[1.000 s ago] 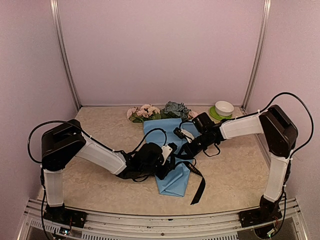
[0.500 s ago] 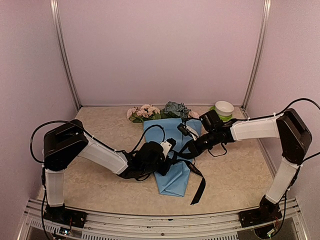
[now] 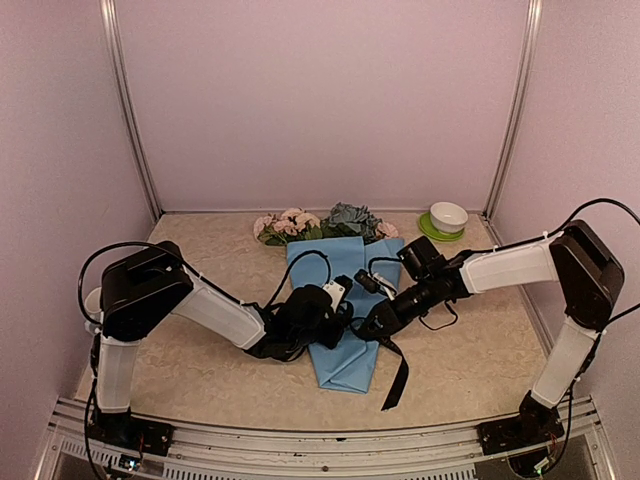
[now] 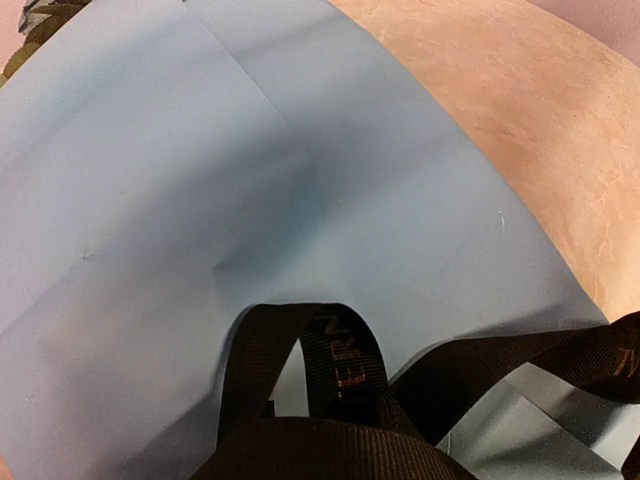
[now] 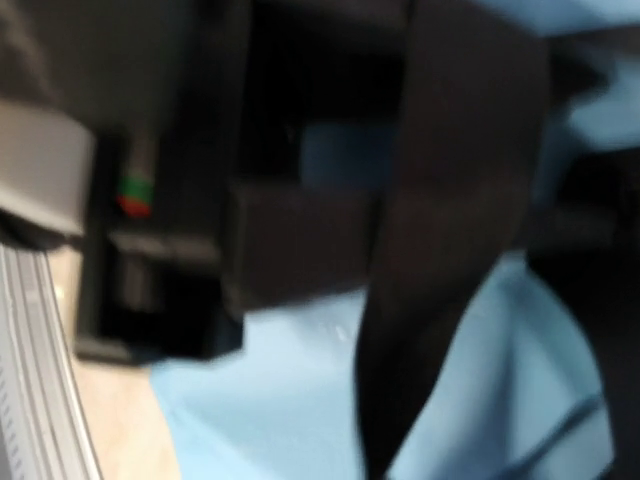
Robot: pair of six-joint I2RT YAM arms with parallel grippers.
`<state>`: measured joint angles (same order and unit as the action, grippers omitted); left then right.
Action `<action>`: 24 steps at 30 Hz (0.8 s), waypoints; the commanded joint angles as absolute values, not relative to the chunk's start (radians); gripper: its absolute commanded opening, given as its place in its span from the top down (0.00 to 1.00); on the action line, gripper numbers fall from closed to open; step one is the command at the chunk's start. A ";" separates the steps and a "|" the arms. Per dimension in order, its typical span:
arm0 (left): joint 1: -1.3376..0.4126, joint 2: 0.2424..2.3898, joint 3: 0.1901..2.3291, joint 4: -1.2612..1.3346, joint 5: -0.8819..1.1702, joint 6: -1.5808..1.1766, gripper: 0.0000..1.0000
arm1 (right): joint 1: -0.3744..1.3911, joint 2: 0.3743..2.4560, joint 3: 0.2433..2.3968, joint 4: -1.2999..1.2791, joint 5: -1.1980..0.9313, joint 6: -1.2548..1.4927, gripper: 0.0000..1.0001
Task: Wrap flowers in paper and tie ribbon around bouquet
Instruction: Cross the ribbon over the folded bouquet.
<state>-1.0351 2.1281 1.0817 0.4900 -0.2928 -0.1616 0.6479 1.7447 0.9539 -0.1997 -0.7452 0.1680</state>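
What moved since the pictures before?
The right claw slid toward the near edge along the bouquet, down to the ribbon crossing it. The left arm swung a little right; the left claw stayed at the bouquet's left side. Bouquet, the ribbon's loose end and the bowl stayed put.

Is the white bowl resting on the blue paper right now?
No, the white bowl sits on a green saucer by the far right corner, clear of the paper.

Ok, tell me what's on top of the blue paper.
The black ribbon lies across the paper, trailing off its near right edge. The left gripper and right gripper hang over the middle, hiding how the ribbon sits there.
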 commanded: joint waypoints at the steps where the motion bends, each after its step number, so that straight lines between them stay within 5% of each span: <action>1: -1.023 2.149 1.078 0.515 -0.307 -0.175 0.67 | 0.657 1.688 0.981 -0.357 -0.694 0.125 0.71; 14: -1.025 2.145 1.060 0.537 -0.295 -0.155 0.66 | 0.583 1.582 1.132 -0.516 -0.435 0.110 0.61; 18: -1.026 2.145 1.060 0.535 -0.293 -0.155 0.66 | 0.569 1.678 1.167 -0.458 -0.334 0.111 0.73; 24: -1.029 2.138 1.051 0.532 -0.298 -0.153 0.66 | 0.601 1.791 1.163 -0.381 -0.505 0.066 0.64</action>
